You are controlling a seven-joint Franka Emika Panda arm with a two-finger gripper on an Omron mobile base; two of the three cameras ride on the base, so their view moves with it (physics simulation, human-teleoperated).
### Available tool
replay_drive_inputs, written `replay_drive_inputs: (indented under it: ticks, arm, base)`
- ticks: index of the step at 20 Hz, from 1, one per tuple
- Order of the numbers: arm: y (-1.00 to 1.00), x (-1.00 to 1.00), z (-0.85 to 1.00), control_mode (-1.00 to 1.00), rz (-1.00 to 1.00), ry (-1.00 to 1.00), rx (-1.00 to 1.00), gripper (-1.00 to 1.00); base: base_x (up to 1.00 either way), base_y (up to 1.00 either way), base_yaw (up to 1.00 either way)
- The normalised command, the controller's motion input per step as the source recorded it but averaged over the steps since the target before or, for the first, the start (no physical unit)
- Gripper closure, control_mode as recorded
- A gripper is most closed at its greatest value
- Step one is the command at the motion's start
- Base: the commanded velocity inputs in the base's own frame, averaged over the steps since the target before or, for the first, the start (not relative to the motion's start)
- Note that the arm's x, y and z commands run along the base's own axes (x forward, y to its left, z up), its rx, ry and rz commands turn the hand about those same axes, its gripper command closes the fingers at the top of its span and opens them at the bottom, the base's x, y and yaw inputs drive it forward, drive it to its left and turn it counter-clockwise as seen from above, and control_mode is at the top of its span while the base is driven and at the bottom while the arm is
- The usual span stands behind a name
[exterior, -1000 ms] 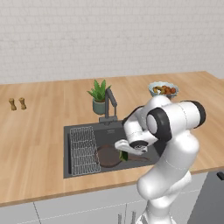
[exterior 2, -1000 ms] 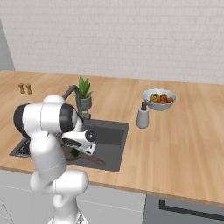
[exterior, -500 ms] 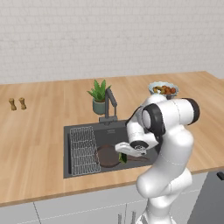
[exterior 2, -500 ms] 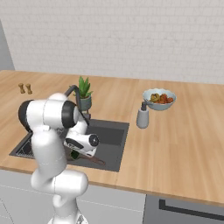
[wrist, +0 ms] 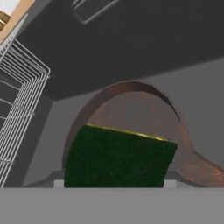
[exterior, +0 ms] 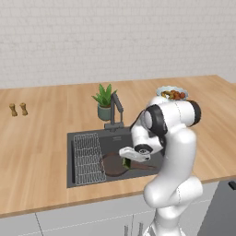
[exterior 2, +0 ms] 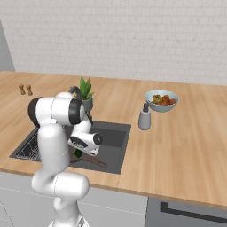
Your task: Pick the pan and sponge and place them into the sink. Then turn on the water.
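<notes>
Green sponge: lower middle of hand view, clamped in the end effector
Pan: directly beneath, lying in the sink
Rack: left edge

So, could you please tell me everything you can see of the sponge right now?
The sponge is a small dark green rectangular block with a thin yellowish edge along its far side and a rough, scrubby-looking face. It sits at the gripper, above the brown pan lying in the dark sink. In the left base view only a green sliver shows under the hand. The fingertips are visible at the sponge's lower sides, holding it.
</notes>
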Motion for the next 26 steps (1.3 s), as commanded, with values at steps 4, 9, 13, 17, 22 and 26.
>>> replay_drive_inputs:
  ticks: [4,9,13,17,22,26]
  arm:
    - [0.18,0.30,-0.30,-1.00,0.00,0.00,0.00,1.00]
    - [0.04,0.05,-0.45,-1.00,0.01,-0.05,0.00,1.00]
    - [0.00,0.00,-0.37,-1.00,0.01,-0.05,0.00,1.00]
    - [0.01,0.00,-0.22,-1.00,0.01,-0.01,0.00,-1.00]
    - [0.00,0.00,0.05,-1.00,0.04,-0.07,0.02,-1.00]
    - [0.01,0.00,0.34,-1.00,0.04,-0.07,0.02,-1.00]
  base:
    - [0.00,0.00,0.00]
    - [0.00,0.00,0.00]
    - [0.00,0.00,0.00]
    - [0.00,0.00,0.00]
    - [0.00,0.00,0.00]
    - [0.00,0.00,0.00]
